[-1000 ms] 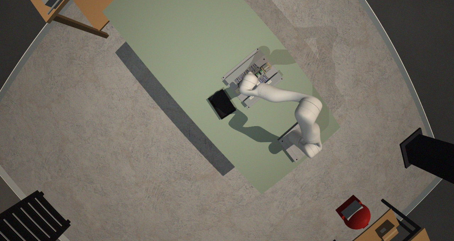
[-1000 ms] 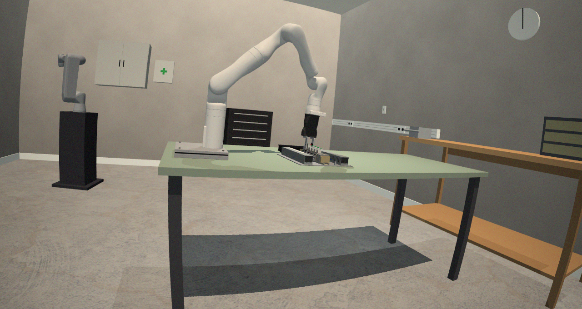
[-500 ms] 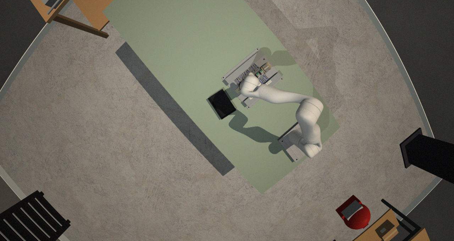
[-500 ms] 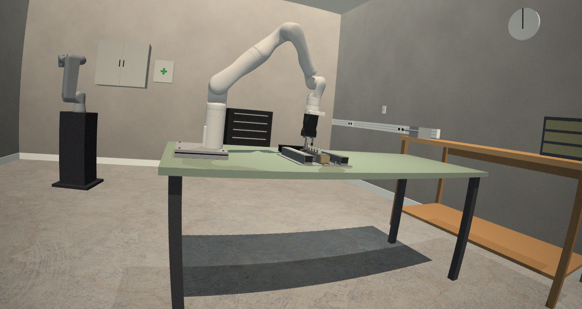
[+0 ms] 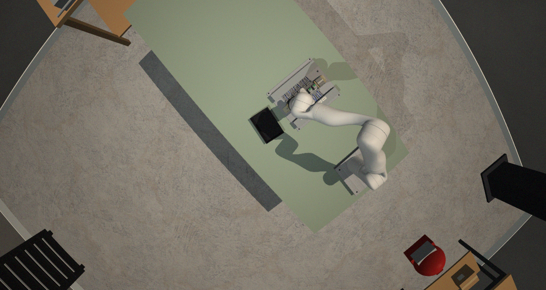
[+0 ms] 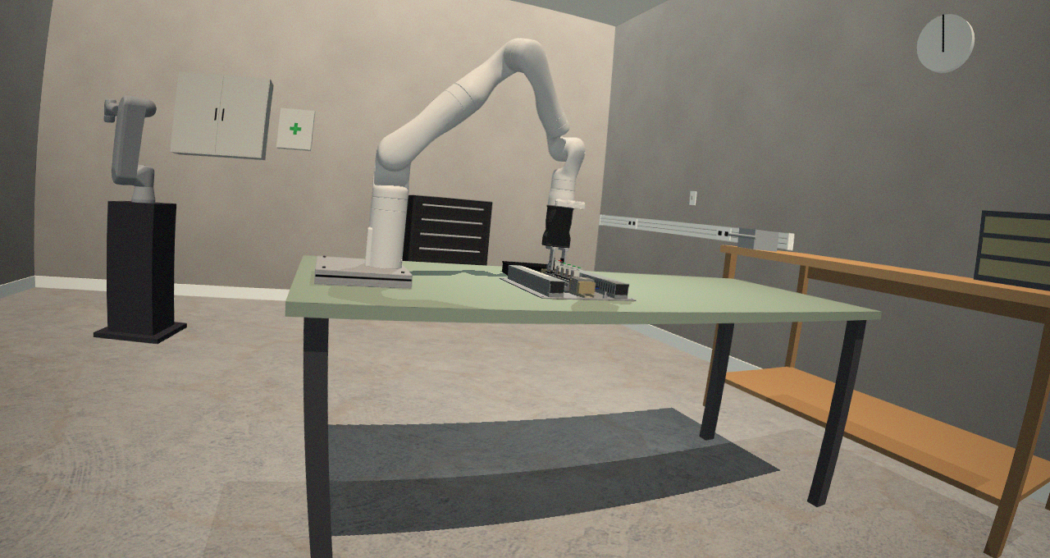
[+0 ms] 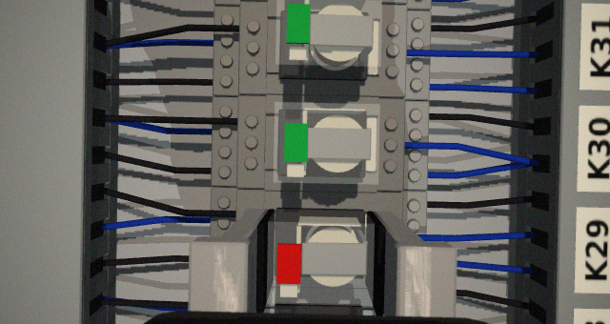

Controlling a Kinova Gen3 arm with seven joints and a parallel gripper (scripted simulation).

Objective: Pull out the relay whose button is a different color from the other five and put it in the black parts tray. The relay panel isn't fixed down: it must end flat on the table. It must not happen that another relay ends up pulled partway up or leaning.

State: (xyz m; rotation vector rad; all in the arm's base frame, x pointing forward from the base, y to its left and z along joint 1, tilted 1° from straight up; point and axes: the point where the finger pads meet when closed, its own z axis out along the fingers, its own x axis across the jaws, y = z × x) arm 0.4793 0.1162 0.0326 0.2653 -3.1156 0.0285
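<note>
My gripper (image 6: pixel 555 263) (image 7: pixel 319 246) points down over the relay panel, shut on the relay (image 7: pixel 334 258) with the red button; a finger grips each side of its clear housing. The fingers and gripper body hide its lower part, so I cannot tell whether it is fully seated. Two relays with green buttons (image 7: pixel 295 143) (image 7: pixel 297 24) sit above it in the wrist view. The grey panel (image 5: pixel 294 78) (image 6: pixel 531 279) appears flat on the table; a slight tilt cannot be ruled out. The black parts tray (image 5: pixel 267 124) lies beside the panel's lower-left end in the top view and looks empty.
Wiring ducts (image 7: pixel 99 172) and black and blue wires flank the relays. Labels K29, K30 and K31 line the right side in the wrist view. The arm base (image 5: pixel 352 177) (image 6: pixel 363 272) stands on the green table (image 5: pixel 213 59) (image 6: pixel 734 294).
</note>
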